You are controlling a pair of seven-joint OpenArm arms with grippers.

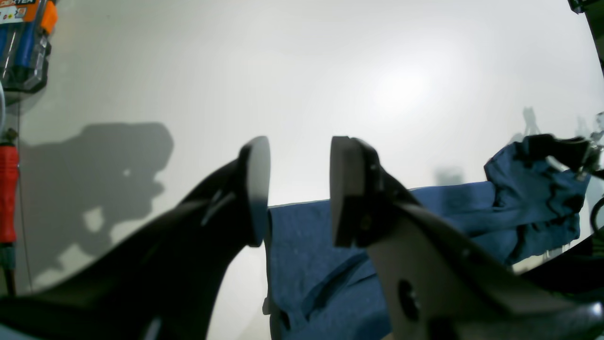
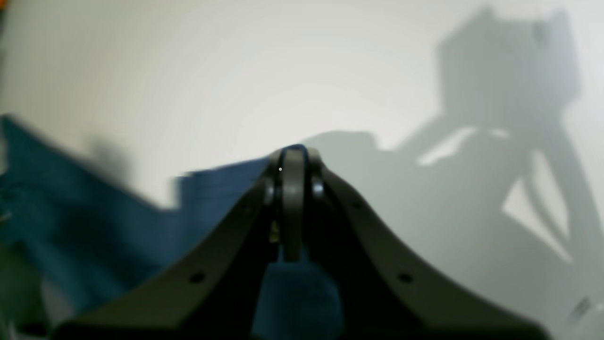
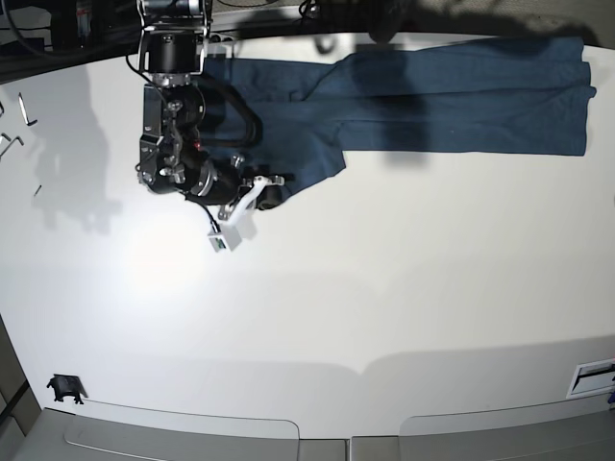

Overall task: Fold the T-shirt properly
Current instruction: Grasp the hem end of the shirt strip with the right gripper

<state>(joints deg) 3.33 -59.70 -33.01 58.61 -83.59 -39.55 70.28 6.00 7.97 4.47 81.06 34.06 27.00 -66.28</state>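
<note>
1. I'm looking at a big white table (image 3: 384,288), mostly bare from the base view.
2. The T-shirt (image 3: 461,96) is dark navy and stretched along the far edge of the table, with one end bunched up by the right arm.
3. My right gripper (image 2: 293,163) is clamped shut on a fold of the T-shirt; blue cloth pokes out between the jaws in its wrist view.
4. My left gripper (image 1: 299,189) hangs over the shirt's edge with jaws apart, nothing between them.
</note>
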